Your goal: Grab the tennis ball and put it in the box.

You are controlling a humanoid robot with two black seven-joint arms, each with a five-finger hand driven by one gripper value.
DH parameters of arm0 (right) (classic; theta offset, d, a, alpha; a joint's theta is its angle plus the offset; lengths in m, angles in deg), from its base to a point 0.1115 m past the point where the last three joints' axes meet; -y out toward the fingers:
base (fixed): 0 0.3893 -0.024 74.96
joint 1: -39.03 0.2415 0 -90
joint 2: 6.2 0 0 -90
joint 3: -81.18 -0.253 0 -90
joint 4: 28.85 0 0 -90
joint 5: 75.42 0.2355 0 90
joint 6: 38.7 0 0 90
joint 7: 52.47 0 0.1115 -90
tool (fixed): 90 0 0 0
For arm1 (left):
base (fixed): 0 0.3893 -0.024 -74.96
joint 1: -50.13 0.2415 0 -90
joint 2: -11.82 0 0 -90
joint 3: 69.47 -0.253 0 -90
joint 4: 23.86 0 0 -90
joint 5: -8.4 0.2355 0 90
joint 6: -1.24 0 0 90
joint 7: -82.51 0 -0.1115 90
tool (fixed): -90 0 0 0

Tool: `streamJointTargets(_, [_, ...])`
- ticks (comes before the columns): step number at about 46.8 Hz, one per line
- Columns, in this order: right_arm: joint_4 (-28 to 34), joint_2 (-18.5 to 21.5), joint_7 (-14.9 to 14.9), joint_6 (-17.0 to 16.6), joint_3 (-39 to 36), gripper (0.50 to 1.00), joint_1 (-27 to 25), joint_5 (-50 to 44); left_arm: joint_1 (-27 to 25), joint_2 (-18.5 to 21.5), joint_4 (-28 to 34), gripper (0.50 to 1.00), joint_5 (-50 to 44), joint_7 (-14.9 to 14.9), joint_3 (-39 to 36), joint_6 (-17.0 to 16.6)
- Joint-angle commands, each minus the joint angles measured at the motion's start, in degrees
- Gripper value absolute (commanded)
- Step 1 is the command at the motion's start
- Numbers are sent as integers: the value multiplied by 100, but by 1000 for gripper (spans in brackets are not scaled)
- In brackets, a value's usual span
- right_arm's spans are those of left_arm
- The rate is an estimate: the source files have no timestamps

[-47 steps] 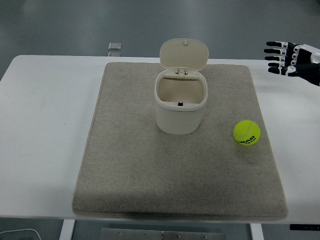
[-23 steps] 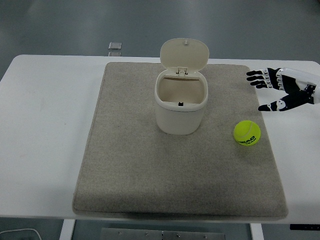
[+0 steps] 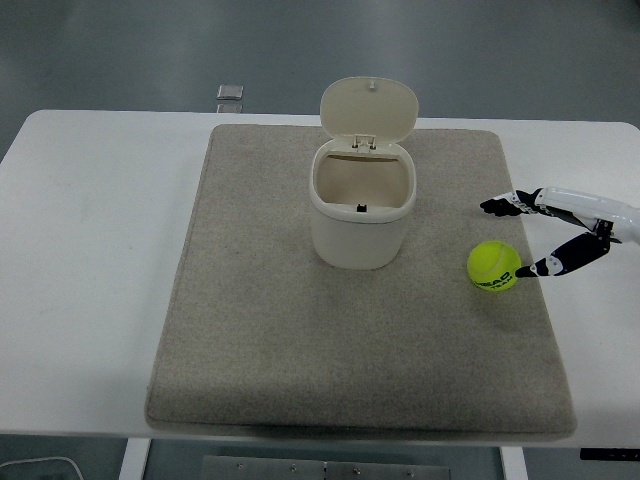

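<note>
Ball: yellow-green tennis ball (image 3: 493, 265) w/ dark print on its front, sitting on the mat's right side, right of & a bit nearer the camera than the bin. Not lifted, not in the bin.
Bin: cream plastic box (image 3: 361, 208) w/ rounded corners, upright near the mat's middle-rear. Inside looks bare as far as the view reaches; small dark latch spot on the front inner rim.
Lid: hinged lid (image 3: 368, 108) flipped up & back, standing behind the opening, so the top is open.
Mat: grey-beige carpet mat (image 3: 300, 340), covers most of the table's middle; bin & ball both on it.
Table: white table (image 3: 90, 260), bare strips showing left & right of the mat.
R hand: right hand (image 3: 548, 232) comes in from the right edge, low over the mat's right border, just right of the ball. Black fingers (image 3: 498, 206) spread apart & stretched toward the ball, up behind its right side; thumb (image 3: 535, 269) apart from them, lower, tip just beside the ball's right edge. Contact w/ ball: can't tell. Nothing held.
L hand: out of view.
Far edge: small grey square thing (image 3: 230, 93) beyond the table's back edge, left of the lid; too small to tell what it is.
</note>
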Motion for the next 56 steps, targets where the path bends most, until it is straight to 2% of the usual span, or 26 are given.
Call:
streamJointTargets(1, [-4,26,-4,156,131,930,-8,-38,0,0,0,992,0,4,-8,0])
streamJointTargets(12, [-4,52,-13,569,316,928,-166,-257,0,0,0,992,0,4,1,0])
streamJointTargets(37, [-4,201,5,622,325,911,-201,-249,0,0,0,992,0,-5,1,0])
streamJointTargets(42, [5,201,5,622,325,897,-219,-249,0,0,0,992,0,-5,1,0])
streamJointTargets(49, [5,210,-4,622,325,819,-219,-257,0,0,0,992,0,4,-8,0])
streamJointTargets(56, [-4,210,-4,622,325,803,-219,-249,0,0,0,992,0,4,1,0])
